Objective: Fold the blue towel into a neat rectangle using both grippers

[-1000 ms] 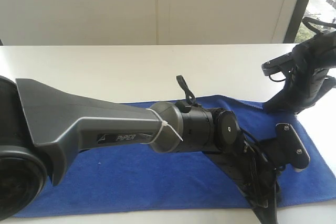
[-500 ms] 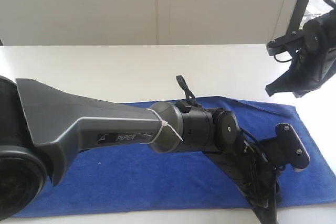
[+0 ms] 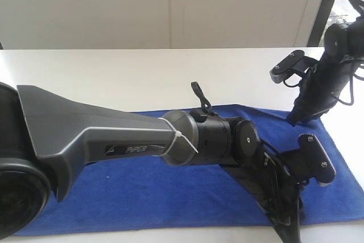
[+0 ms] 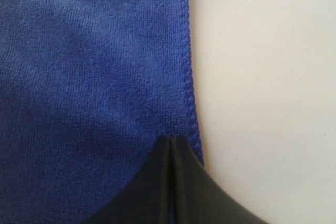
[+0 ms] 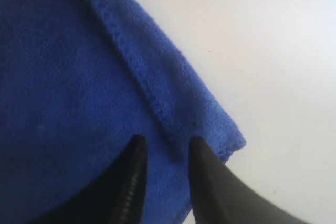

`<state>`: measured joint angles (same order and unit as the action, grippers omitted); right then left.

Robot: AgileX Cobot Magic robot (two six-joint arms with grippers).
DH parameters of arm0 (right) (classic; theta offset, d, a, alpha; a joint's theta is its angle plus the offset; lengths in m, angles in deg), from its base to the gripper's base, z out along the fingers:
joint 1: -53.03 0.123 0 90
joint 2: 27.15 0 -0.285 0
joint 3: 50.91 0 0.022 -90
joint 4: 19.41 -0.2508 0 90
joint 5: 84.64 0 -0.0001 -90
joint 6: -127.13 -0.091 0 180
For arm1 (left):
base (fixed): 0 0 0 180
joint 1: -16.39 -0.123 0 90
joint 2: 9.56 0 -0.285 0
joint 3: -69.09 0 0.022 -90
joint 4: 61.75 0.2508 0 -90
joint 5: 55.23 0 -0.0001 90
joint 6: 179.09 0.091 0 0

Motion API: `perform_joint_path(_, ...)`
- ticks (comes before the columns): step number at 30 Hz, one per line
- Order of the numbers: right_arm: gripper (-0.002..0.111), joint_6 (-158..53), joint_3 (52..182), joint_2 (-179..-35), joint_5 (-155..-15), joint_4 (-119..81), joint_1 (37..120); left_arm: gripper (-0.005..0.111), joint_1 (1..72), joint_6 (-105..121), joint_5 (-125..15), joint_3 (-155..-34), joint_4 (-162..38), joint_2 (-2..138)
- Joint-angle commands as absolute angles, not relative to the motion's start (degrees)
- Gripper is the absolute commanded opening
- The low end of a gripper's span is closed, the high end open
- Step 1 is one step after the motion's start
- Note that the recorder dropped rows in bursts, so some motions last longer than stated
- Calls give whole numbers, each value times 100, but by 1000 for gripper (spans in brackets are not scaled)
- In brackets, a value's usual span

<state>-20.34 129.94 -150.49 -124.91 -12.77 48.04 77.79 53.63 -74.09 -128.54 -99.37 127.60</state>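
The towel [image 3: 142, 192] lies flat along the tabletop's [image 3: 114, 78] near edge except for a raised ridge along its far edge by the right corner, the left tool [image 4: 172, 139] closed at its hem and the right tool [image 5: 166, 141] open astride a corner hem, so gripping and folding appear to remain.
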Motion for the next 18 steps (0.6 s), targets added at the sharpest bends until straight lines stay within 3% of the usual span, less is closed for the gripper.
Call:
perform_joint_path(1, 28, -1840, 12963, -15132, -12301, -1280, 4794, 0, 7829, 5330, -7727, -12766, -9897, 12960)
perform_joint_path(18, 21, -1873, 12963, -15443, -11871, -1051, 4794, 0, 7829, 5330, -7727, -12766, -9897, 12960)
